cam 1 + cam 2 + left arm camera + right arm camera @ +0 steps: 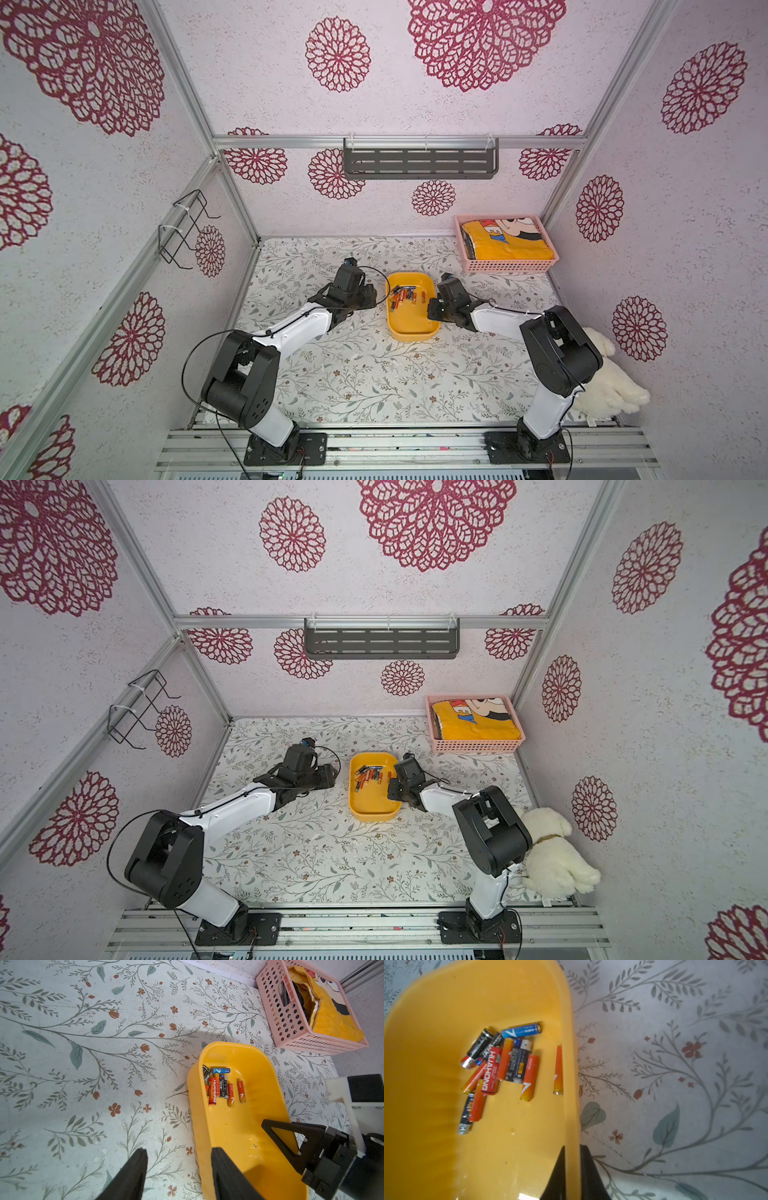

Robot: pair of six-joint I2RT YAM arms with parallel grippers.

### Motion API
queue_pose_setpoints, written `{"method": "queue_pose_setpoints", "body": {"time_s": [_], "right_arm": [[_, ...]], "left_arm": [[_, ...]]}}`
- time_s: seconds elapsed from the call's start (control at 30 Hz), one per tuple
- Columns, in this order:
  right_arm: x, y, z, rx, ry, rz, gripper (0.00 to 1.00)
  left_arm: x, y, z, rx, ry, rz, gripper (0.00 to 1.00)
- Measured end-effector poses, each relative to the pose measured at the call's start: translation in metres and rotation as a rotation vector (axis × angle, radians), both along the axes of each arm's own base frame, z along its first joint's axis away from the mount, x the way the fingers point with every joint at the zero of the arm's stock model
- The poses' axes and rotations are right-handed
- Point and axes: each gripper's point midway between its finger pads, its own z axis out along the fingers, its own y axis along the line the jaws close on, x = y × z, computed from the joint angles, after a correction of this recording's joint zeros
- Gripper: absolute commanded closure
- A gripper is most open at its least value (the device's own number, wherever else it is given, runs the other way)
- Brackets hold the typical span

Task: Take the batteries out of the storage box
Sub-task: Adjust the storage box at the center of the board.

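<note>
In both top views the yellow-orange storage box sits mid-table between my two arms. The batteries, several orange, some black and one blue, lie in a loose heap at its far end. One orange battery rests apart against the right wall. My left gripper is open and hovers above the table, just left of the box, with neither finger inside. My right gripper is shut on the box's right wall, one finger on each side.
A pink perforated basket holding yellow cloth stands at the back right corner. A white plush dog lies by the right arm's base. A grey shelf hangs on the back wall and a wire rack on the left wall.
</note>
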Motion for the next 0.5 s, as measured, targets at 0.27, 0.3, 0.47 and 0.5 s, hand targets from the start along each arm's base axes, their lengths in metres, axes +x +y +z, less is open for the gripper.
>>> {"method": "queue_pose_setpoints", "body": {"time_s": [0.27, 0.3, 0.47, 0.5], "right_arm": [[-0.013, 0.001, 0.000, 0.003, 0.013, -0.018, 0.94], [-0.013, 0.001, 0.000, 0.002, 0.013, -0.019, 0.94], [-0.014, 0.001, 0.000, 0.000, 0.012, -0.024, 0.94], [-0.014, 0.001, 0.000, -0.001, 0.011, -0.026, 0.93]], "left_arm": [[-0.006, 0.009, -0.015, 0.026, 0.024, 0.032, 0.47], [-0.007, 0.011, -0.016, 0.030, 0.026, 0.035, 0.46], [-0.007, 0.013, -0.014, 0.036, 0.017, 0.045, 0.46], [-0.007, 0.013, -0.014, 0.036, 0.018, 0.045, 0.47]]}}
